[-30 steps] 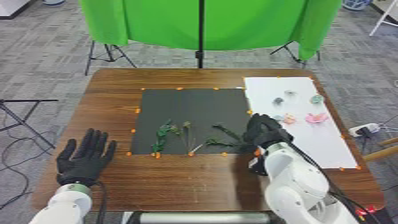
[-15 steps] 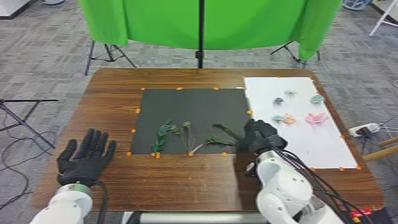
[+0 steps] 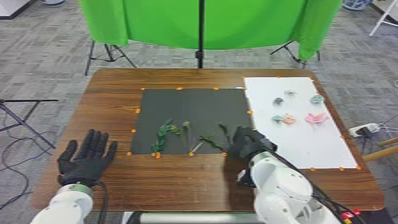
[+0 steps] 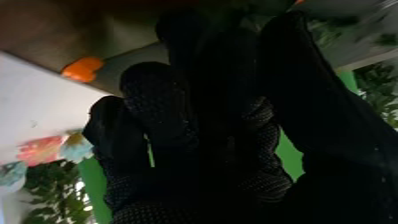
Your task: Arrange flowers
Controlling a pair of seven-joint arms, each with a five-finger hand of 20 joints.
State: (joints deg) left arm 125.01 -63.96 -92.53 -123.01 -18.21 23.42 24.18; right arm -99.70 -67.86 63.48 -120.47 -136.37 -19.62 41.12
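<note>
Black right robot hand point(image 3: 252, 143) farther left

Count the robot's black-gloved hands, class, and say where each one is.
2: the left hand is left of the black mat; the right hand is at its near right corner.

This looks like a robotics lab, with white robot arms point(image 3: 284, 185) at the desk point(image 3: 111, 100) and a green backdrop point(image 3: 249, 30) beyond it.
</note>
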